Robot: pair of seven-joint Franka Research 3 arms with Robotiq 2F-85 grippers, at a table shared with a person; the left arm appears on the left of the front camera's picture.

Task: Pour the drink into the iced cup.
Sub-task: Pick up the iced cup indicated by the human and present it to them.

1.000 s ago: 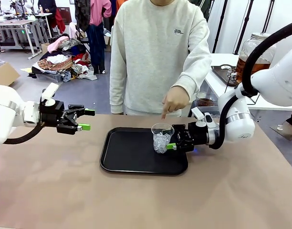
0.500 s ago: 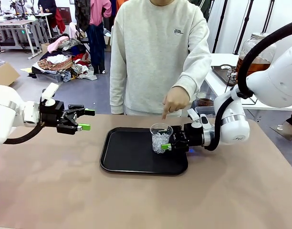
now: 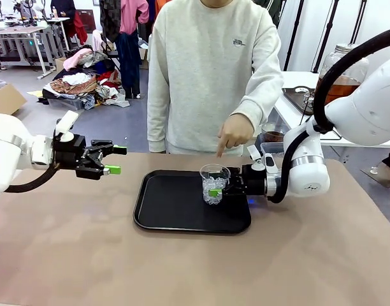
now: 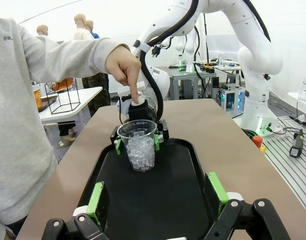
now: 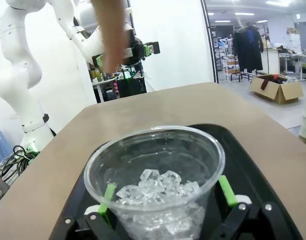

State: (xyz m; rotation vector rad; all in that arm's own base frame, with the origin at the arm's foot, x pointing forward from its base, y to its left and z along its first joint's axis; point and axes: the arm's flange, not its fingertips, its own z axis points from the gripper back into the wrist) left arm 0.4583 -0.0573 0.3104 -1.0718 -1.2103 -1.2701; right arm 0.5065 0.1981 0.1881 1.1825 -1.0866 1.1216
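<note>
**Right arm's job, I reckon**

My left gripper (image 3: 117,160) is idling wide open. I'm straddling the clear plastic iced cup (image 3: 214,178) with my right gripper (image 3: 215,190), jaws spread. The amber drink (image 3: 346,87) in its round glass jar (image 3: 345,58) is sitting far right, nearer that arm.

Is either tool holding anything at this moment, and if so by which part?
Nothing is held. The right tool stands open on either side of the iced cup, not closed on it; the left tool is open and empty.
</note>
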